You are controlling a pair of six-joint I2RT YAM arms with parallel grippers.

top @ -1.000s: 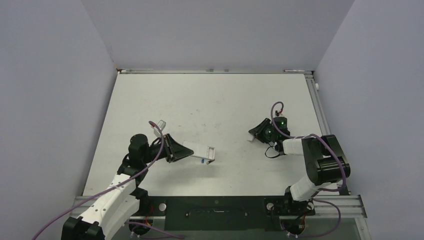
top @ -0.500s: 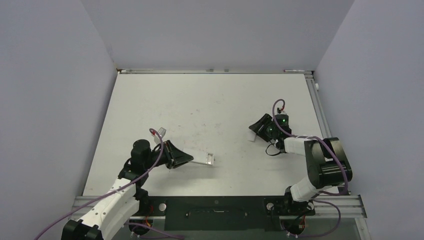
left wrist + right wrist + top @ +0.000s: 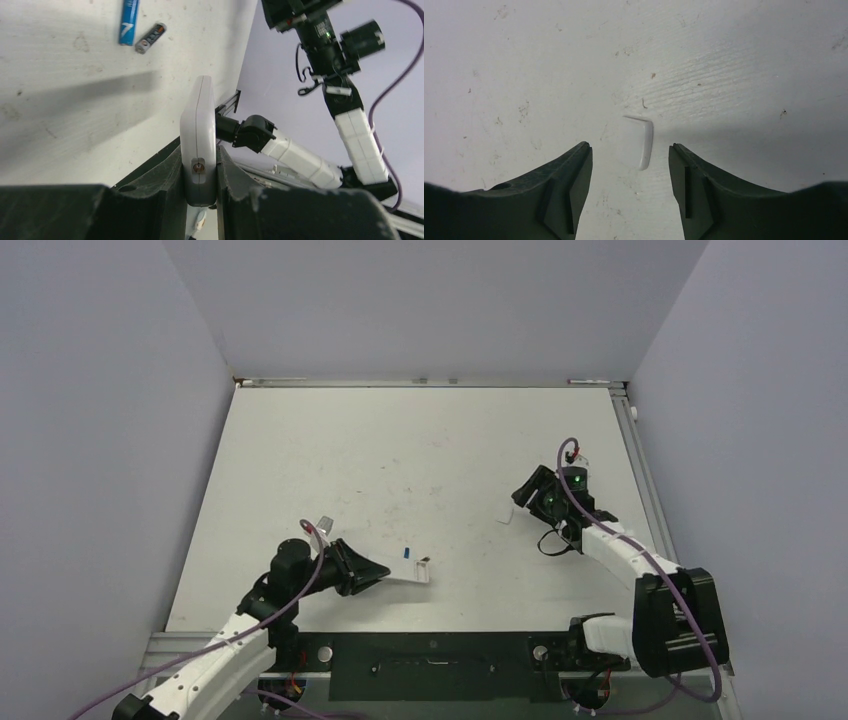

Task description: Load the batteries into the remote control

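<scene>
My left gripper (image 3: 368, 573) is shut on the white remote control (image 3: 406, 575), held near the table's front edge and pointing right. In the left wrist view the remote control (image 3: 198, 125) stands edge-on between the fingers (image 3: 170, 170). Beyond it two batteries lie side by side on the table, one blue (image 3: 129, 21) and one dark with a metal tip (image 3: 150, 37). From above, the blue battery (image 3: 407, 553) shows just behind the remote. My right gripper (image 3: 630, 150) is open above the table, with nothing between its fingers.
A small bent white cover piece (image 3: 644, 140) lies on the table just ahead of the right fingers; from above the cover piece (image 3: 509, 518) is left of the right gripper (image 3: 524, 496). The table's front rail (image 3: 430, 645) runs close to the remote.
The right gripper has opened, let go of the white cover piece and backed away to the right. The left arm has drawn the remote nearer the front edge; the blue battery now lies apart from it.
</scene>
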